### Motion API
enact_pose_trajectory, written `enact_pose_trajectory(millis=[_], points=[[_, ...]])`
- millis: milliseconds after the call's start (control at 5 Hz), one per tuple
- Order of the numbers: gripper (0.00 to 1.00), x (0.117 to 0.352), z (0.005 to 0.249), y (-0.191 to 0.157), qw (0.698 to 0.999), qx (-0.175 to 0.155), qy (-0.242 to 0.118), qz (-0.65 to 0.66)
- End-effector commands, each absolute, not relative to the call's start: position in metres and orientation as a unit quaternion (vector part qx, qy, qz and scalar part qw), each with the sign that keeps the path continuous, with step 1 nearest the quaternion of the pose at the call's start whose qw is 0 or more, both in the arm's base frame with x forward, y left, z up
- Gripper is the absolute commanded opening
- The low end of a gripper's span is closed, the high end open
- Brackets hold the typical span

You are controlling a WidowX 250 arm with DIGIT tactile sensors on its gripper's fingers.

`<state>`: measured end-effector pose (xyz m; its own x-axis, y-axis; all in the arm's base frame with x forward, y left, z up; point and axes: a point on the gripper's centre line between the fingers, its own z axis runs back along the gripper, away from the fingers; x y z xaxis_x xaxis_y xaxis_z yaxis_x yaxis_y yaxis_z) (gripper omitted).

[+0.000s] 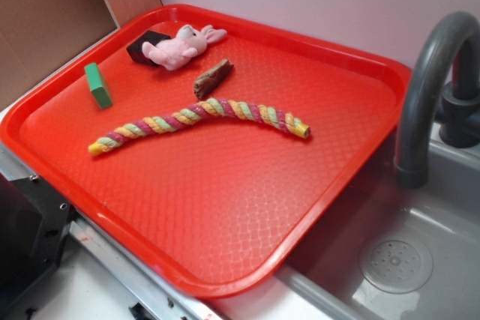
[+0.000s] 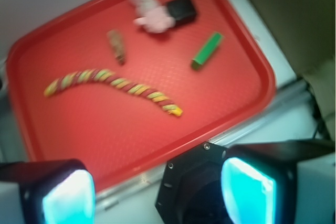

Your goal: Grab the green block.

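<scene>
Gripper [image 2: 157, 190] hangs above the tray's [image 1: 360, 177] near edge, jaws spread wide and empty. Green block [image 1: 97, 85] lies near the tray's left rim, apart from the rope [image 1: 199, 119] and pink plush [image 1: 180, 47].

Red tray [image 1: 330, 177]: green block [image 1: 97, 85], rope [image 1: 199, 119], plush [image 1: 180, 47].

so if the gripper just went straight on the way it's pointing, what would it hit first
Probably bare red tray near its front edge. The open gripper points there; the twisted rope and green block lie farther on. Depth is unclear.
</scene>
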<state>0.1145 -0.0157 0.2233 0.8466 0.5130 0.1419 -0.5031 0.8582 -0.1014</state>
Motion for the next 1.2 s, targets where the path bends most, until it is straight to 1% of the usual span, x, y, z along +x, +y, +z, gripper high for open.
enact_pose_trajectory(millis=[0, 200, 400, 600, 800, 1000], points=[[1.0, 0.164, 0.17, 0.05, 0.899, -0.007, -0.069, 0.433], [1.0, 0.181, 0.145, 0.081, 0.872, 0.02, -0.079, 0.482], [1.0, 0.185, 0.132, 0.095, 0.861, 0.029, -0.078, 0.502], [1.0, 0.187, 0.112, 0.092, 0.864, 0.042, -0.066, 0.497], [1.0, 0.191, 0.099, 0.092, 0.86, 0.062, -0.068, 0.502], [1.0, 0.205, 0.077, 0.113, 0.841, 0.066, -0.068, 0.532]])
